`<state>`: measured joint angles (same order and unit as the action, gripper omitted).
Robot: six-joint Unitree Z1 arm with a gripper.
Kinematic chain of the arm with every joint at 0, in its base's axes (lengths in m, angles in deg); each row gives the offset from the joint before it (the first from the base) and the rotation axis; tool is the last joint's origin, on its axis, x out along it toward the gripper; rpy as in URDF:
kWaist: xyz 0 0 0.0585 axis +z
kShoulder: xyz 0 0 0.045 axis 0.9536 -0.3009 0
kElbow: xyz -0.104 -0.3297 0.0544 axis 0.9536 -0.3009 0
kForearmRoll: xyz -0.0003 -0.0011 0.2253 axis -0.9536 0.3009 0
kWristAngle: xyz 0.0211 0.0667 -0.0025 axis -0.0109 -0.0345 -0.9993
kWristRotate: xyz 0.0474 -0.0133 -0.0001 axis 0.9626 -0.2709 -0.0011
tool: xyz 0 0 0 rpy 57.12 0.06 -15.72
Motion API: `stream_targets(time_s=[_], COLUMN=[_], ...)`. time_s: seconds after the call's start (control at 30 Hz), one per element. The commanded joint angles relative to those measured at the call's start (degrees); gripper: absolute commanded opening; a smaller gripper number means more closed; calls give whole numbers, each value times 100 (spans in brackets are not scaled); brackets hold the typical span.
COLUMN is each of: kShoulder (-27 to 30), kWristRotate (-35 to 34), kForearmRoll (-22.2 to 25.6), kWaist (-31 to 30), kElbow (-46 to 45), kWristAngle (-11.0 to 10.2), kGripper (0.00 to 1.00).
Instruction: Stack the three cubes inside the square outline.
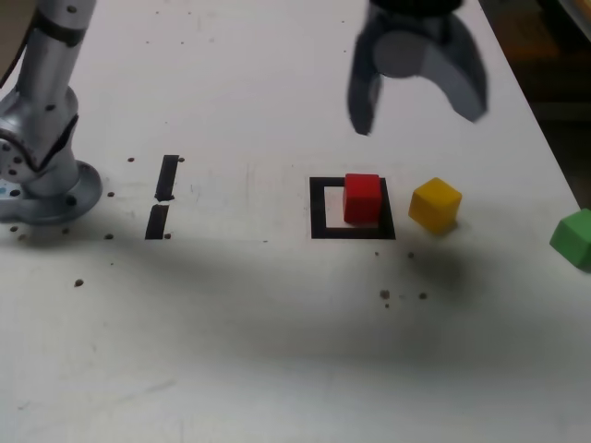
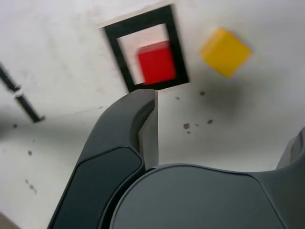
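The red cube (image 1: pixel 362 197) (image 2: pixel 156 63) sits inside the square outline (image 1: pixel 318 209) (image 2: pixel 114 42), toward its side nearest the yellow cube. On the white table just outside the outline, on the exterior view's right, rests the yellow cube (image 1: pixel 435 205) (image 2: pixel 225 51). The green cube (image 1: pixel 575 238) lies at the exterior view's right edge, partly cut off. My gripper (image 1: pixel 420 118) hangs open and empty well above the table, over the red and yellow cubes. Both fingers show in the wrist view.
Two short black tape strips (image 1: pixel 162 197) (image 2: pixel 19 98) lie toward the exterior view's left. The arm's metal base (image 1: pixel 42 175) stands at the far left. Small dark specks dot the table (image 1: pixel 277 351). The table's right edge (image 1: pixel 545 138) runs near the green cube.
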<state>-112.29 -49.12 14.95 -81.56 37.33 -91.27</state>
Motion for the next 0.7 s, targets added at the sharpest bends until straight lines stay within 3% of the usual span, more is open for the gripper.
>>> stream_targets(time_s=[0.0,0.17,0.4,0.67], kShoulder=[-86,-250,-763,-1158], kWristRotate=[454,1186,1708,1938], kForearmRoll=[75,70,-169,-559], kWaist=[-51,-77,-86,-86], kElbow=[262,-133,-380,-420], kWristAngle=[-153,-482,-911,-1189], kGripper=[100,100,99,99])
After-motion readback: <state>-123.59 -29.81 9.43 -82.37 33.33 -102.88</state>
